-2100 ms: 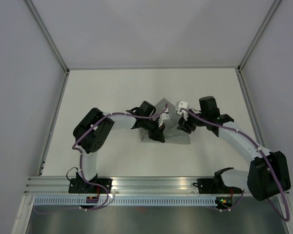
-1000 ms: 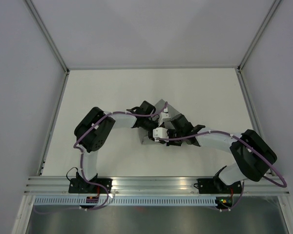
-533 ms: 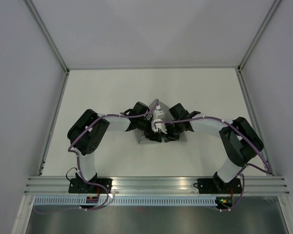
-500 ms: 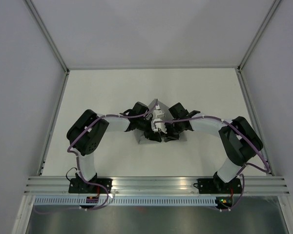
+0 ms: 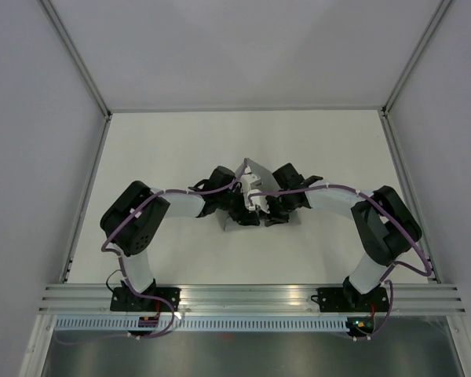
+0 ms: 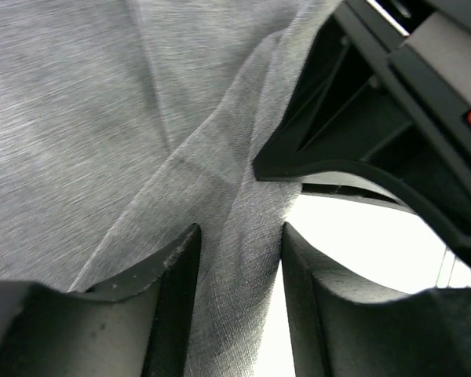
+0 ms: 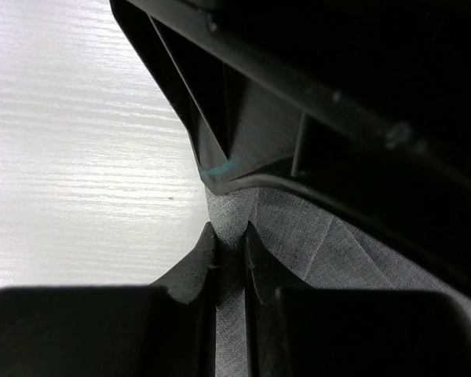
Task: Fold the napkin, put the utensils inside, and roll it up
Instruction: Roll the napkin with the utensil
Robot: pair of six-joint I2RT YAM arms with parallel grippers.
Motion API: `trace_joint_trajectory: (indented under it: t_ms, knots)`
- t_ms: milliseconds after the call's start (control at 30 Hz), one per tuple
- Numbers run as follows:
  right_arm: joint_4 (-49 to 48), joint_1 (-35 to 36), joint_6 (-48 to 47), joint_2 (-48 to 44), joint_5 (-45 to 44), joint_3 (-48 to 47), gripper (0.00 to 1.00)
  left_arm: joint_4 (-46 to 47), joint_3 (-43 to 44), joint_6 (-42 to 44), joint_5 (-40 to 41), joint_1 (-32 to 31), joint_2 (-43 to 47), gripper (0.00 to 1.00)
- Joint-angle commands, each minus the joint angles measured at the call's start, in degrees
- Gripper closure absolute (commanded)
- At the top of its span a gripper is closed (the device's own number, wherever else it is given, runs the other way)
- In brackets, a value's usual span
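Folding cleanly likely needs even tension: the napkin lies on the surface at centre frame, right fingers pinching a raised fold, left fingers spread astride a ridge. They should close before pulling.

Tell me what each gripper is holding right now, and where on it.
The right gripper pinches a raised fold of the napkin. The left gripper straddles the cloth with its jaws apart, not clamped.
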State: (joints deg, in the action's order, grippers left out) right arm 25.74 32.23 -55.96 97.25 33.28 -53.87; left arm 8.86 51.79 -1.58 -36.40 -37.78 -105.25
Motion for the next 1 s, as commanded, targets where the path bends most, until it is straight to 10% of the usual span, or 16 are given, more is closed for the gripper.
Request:
trace_joint_trajectory:
  t_ms: [0, 367, 767, 800, 833, 967]
  knots:
    - [8.6, -1.0, 2.4, 1.6, 0.4, 0.6, 0.99, 5.6, -1.6, 0.3, 11.8, 1.7, 3.8, 0.49]
    - [8.9, -1.1, 2.5, 3.5, -0.1, -0.4, 1.0, 8.8, -4.9, 1.1, 22.7, 2.4, 5.7, 0.47]
    - [10.1, -1.0, 1.7, 3.9, -0.2, -1.7, 1.0, 12.2, -5.6, 0.4, 14.3, 3.2, 5.1, 0.46]
    - [10.4, -1.0, 1.6, 3.9, 0.2, -1.9, 1.0, 13.1, -6.0, 0.2, 13.7, 3.2, 5.5, 0.12]
    - [10.6, -1.0, 1.6, 4.3, 0.2, -1.9, 0.99, 14.0, -6.3, -0.3, 12.8, 3.3, 5.7, 0.01]
    - [10.5, -1.0, 1.6, 4.4, -0.5, -1.6, 1.0, 18.8, -9.3, -1.1, 11.3, 3.3, 6.7, 0.02]
